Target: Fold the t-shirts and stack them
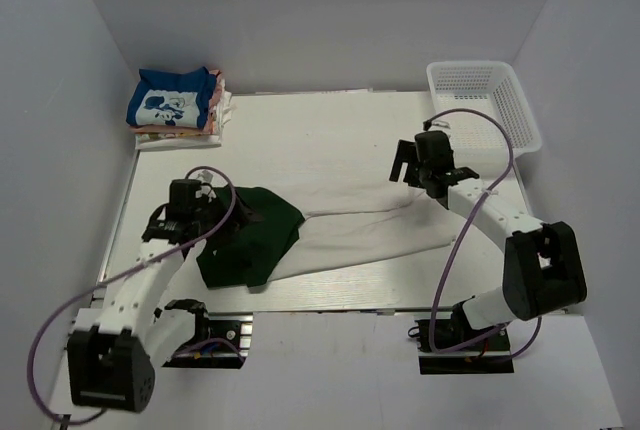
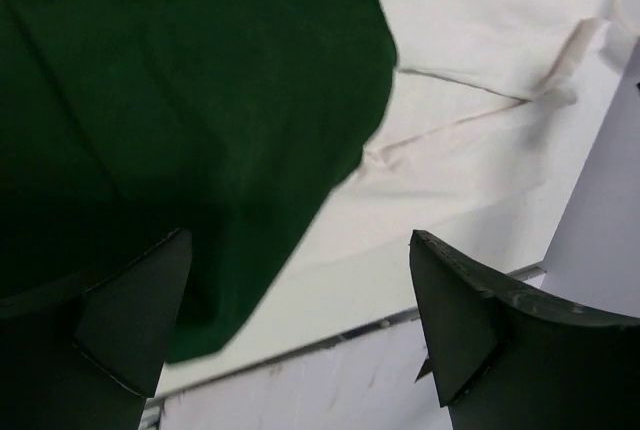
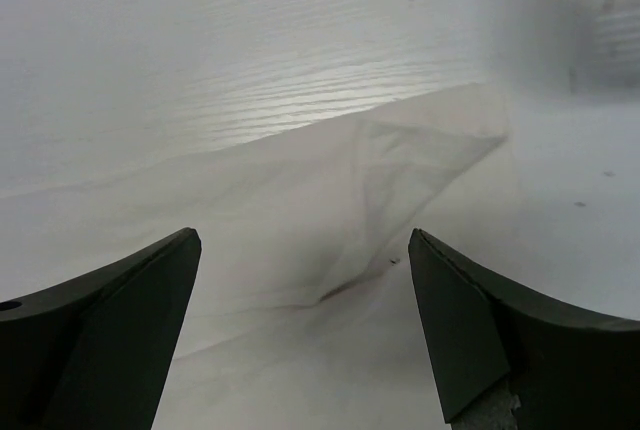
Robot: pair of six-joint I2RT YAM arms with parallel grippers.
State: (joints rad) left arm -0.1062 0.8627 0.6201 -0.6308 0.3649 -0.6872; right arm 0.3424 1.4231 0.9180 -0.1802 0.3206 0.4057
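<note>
A dark green t-shirt (image 1: 252, 240) lies crumpled at the table's front left, overlapping the left end of a cream t-shirt (image 1: 370, 232) spread across the middle. Both show in the left wrist view: the green one (image 2: 190, 110) and the cream one (image 2: 470, 70). A folded stack with a blue printed t-shirt (image 1: 172, 100) on top sits at the back left. My left gripper (image 1: 243, 216) is open and empty over the green shirt. My right gripper (image 1: 404, 169) is open and empty above the cream shirt's right corner (image 3: 420, 150).
A white mesh basket (image 1: 485, 100) stands at the back right. The table's front edge (image 1: 330, 307) runs just below the shirts. Grey walls close in on the left, right and back.
</note>
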